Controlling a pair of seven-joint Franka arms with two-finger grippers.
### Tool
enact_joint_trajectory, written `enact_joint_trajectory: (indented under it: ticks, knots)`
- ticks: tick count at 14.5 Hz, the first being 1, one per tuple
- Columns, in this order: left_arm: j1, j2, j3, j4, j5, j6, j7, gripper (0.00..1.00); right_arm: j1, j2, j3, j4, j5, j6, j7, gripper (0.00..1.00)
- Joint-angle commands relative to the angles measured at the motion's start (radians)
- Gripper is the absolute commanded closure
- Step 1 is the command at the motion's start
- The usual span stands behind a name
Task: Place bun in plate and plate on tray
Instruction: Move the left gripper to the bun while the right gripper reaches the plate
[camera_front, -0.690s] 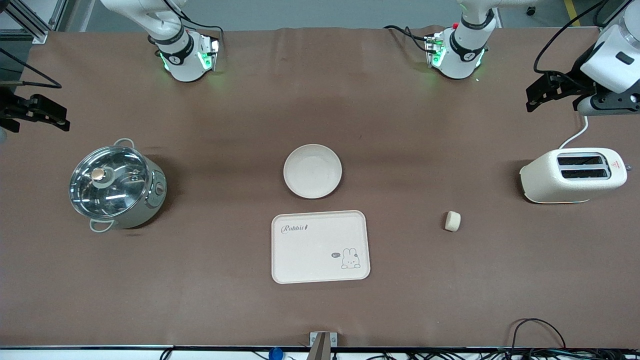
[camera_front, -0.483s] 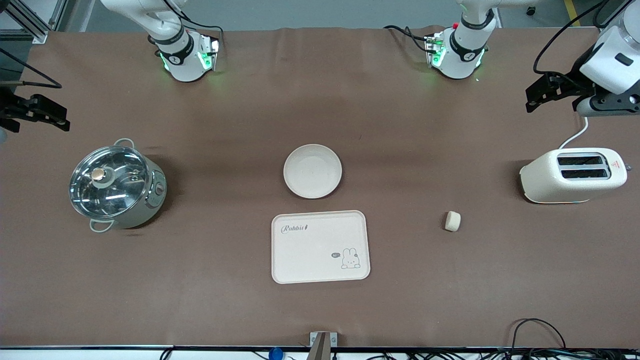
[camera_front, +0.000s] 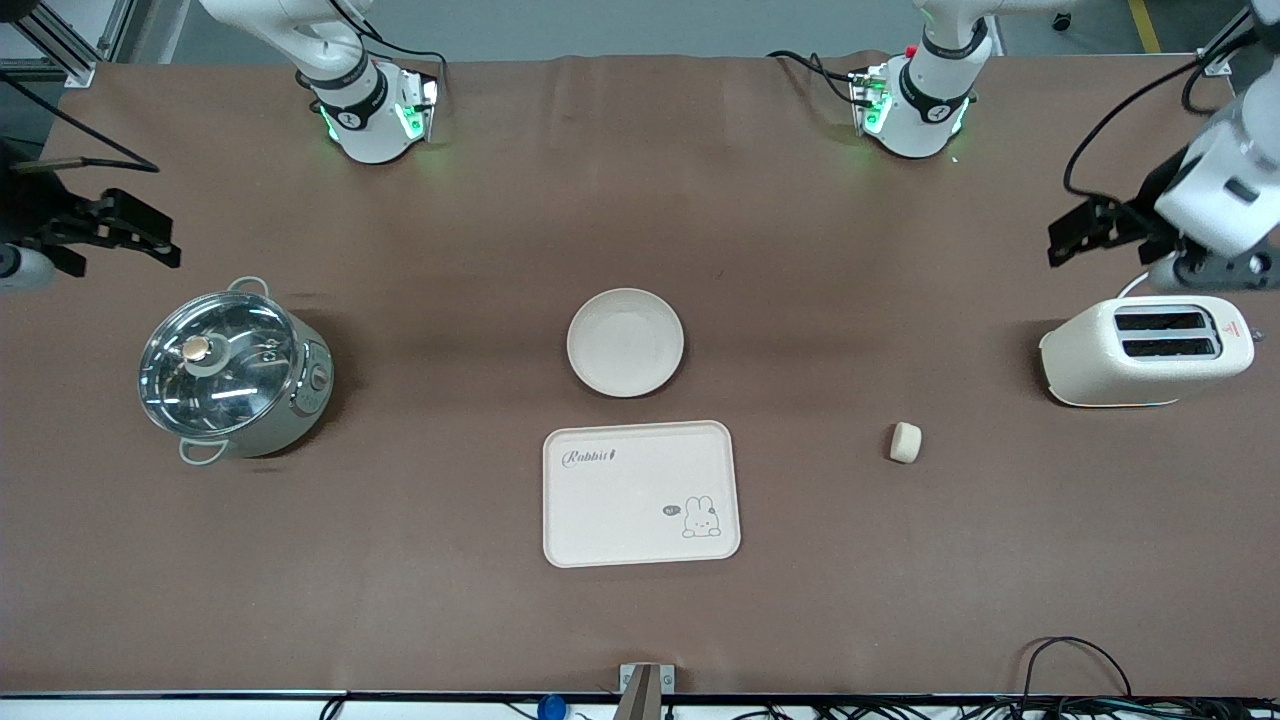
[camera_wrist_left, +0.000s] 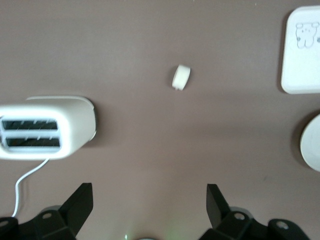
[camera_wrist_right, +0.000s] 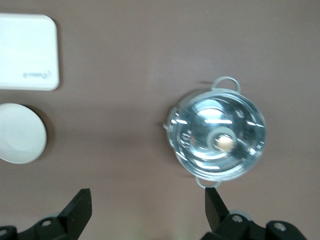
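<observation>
The bun lies on the brown table, between the tray and the toaster; it also shows in the left wrist view. The round plate is empty at mid-table. The rabbit tray lies just nearer to the front camera than the plate, empty. My left gripper is open and empty in the air at the left arm's end, over the table by the toaster; it also shows in its wrist view. My right gripper is open and empty over the right arm's end, by the pot; it also shows in its wrist view.
A white toaster with a cord stands at the left arm's end. A steel pot with a glass lid stands at the right arm's end. Cables hang at the table's front edge.
My left gripper has shifted down toward the toaster. My right gripper has moved inward toward the pot. The bun, plate and tray have not moved.
</observation>
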Motion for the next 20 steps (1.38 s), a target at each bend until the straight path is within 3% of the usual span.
enact_joint_trajectory:
  ticks: [1,4,8,11,15,18,20]
  knots:
    - [-0.005,0.102,-0.002,0.014,0.005,0.089,-0.010,0.00,0.054,0.039,-0.001,-0.015,0.047,0.068,0.082,0.00]
    - [-0.006,0.183,-0.004,-0.078,0.005,0.272,-0.058,0.00,0.145,0.094,-0.003,-0.050,0.064,0.140,0.126,0.00]
    - [-0.012,0.323,-0.010,-0.137,0.004,0.456,-0.124,0.00,0.255,0.131,-0.001,-0.238,0.076,0.405,0.244,0.00]
    - [-0.034,0.402,-0.010,-0.229,0.004,0.660,-0.185,0.00,0.304,0.184,-0.001,-0.335,0.168,0.577,0.287,0.00]
    - [-0.035,0.528,-0.008,-0.238,0.005,0.809,-0.190,0.03,0.393,0.235,-0.001,-0.484,0.211,0.807,0.314,0.00]
    - [-0.037,0.571,-0.008,-0.237,0.016,0.843,-0.188,0.24,0.465,0.257,-0.001,-0.614,0.251,0.988,0.321,0.00]
    - [-0.040,0.571,-0.010,-0.237,0.016,0.841,-0.192,0.51,0.492,0.257,-0.001,-0.674,0.257,1.042,0.327,0.00]
